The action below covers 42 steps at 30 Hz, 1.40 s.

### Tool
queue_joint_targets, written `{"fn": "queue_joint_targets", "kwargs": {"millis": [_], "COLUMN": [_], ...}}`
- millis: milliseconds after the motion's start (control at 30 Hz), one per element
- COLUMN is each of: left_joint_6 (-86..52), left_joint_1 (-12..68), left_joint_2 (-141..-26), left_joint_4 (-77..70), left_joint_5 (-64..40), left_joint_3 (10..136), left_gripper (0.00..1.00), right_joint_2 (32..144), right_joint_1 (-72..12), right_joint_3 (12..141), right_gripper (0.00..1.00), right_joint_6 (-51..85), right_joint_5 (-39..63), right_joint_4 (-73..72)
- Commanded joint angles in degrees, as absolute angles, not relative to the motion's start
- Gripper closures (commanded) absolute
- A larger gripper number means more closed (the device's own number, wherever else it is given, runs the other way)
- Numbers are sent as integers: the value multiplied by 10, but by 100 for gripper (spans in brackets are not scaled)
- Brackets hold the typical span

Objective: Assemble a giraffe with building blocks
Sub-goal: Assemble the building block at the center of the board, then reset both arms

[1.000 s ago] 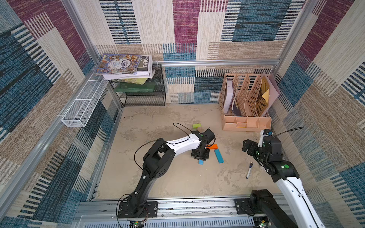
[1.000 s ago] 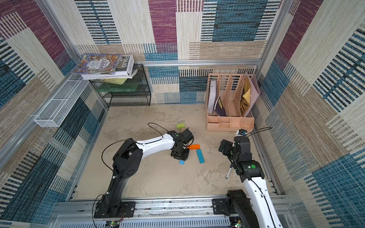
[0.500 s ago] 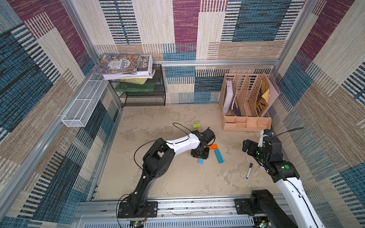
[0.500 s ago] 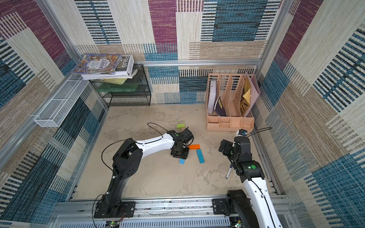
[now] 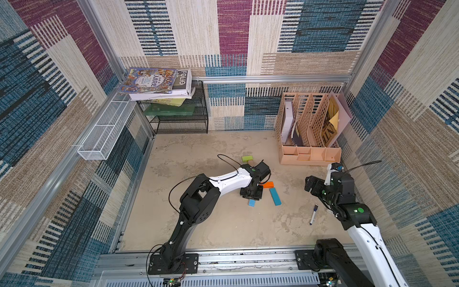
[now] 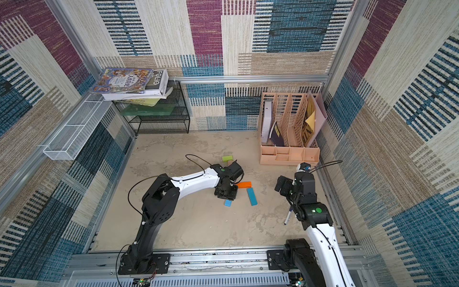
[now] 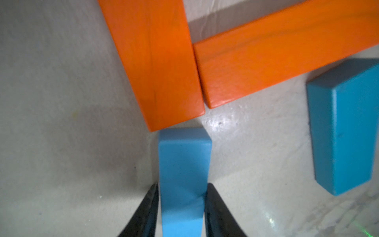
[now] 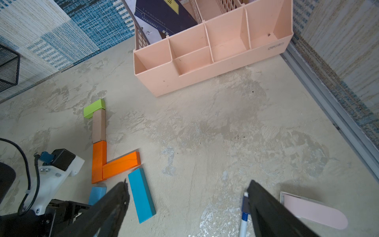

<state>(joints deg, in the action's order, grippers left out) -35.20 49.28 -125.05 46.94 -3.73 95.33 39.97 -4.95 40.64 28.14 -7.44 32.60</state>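
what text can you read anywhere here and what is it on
"FOLIO": white book under the picture book.
"deli": on the pink organizer, front wall.
"INI": partly hidden, on a booklet in the organizer.
Chinese title on the picture book and print on the navy book: too small to read.

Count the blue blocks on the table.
2. One light blue block sits between the left gripper's fingertips, its end at the orange bar's foot. The darker blue block lies apart, near the other orange bar. None seem hidden.
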Motion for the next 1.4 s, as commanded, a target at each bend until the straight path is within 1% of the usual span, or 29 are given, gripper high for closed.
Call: {"fn": "queue_joint_targets", "kwargs": {"millis": [0,267,300,433,467,533,600,667,700,733,767,867,933,967,1000,1033,1100,1167,1200,1267,1367], "left_joint_6": [-349,-343,-343,-350,-353,-351,-345,-332,-326,-319,-311,-289,-268,-260,-256,-248,-234,-227,-223,-209,-215], "left_joint_1": [490,497,500,513,518,522,521,509,501,488,470,393,337,305,278,249,208,176,158,113,45], "left_joint_2": [-1267,-1250,-1241,-1198,-1180,-1142,-1097,-1041,-1016,-982,-947,-831,-751,-713,-687,-667,-641,-627,-625,-637,-677], "left_joint_4": [480,480,481,480,481,481,481,477,470,459,443,393,353,332,320,312,311,311,306,299,289], "left_joint_5": [0,-11,-10,-17,-17,-15,1,18,20,23,25,38,53,51,45,38,51,98,98,80,92], "left_joint_3": [947,956,957,958,957,952,940,915,896,870,836,735,674,648,632,623,621,621,619,620,616], "left_gripper": [59,49,47,47,45,44,34,10,1,1,1,2,8,7,2,1,1,1,1,1,1], "right_joint_2": [399,401,403,414,416,420,428,443,452,464,475,495,498,498,497,497,498,506,510,524,550], "right_joint_1": [-51,-51,-51,-51,-53,-55,-58,-64,-70,-78,-84,-85,-84,-84,-84,-83,-82,-81,-80,-79,-78], "right_joint_3": [406,405,405,405,405,402,400,397,395,396,399,412,422,427,429,431,433,430,428,425,419], "right_gripper": [6,5,5,5,5,5,5,6,6,5,2,4,4,4,4,4,4,4,4,4,4], "right_joint_6": [278,276,275,274,273,269,263,248,240,234,228,219,220,224,225,226,236,249,250,238,185], "right_joint_5": [-74,-76,-76,-78,-78,-75,-64,-29,-9,11,28,53,35,20,8,-7,-41,-91,-110,-146,-172], "right_joint_4": [311,312,311,311,311,307,302,292,287,284,284,283,275,265,253,236,203,163,146,103,36]}}
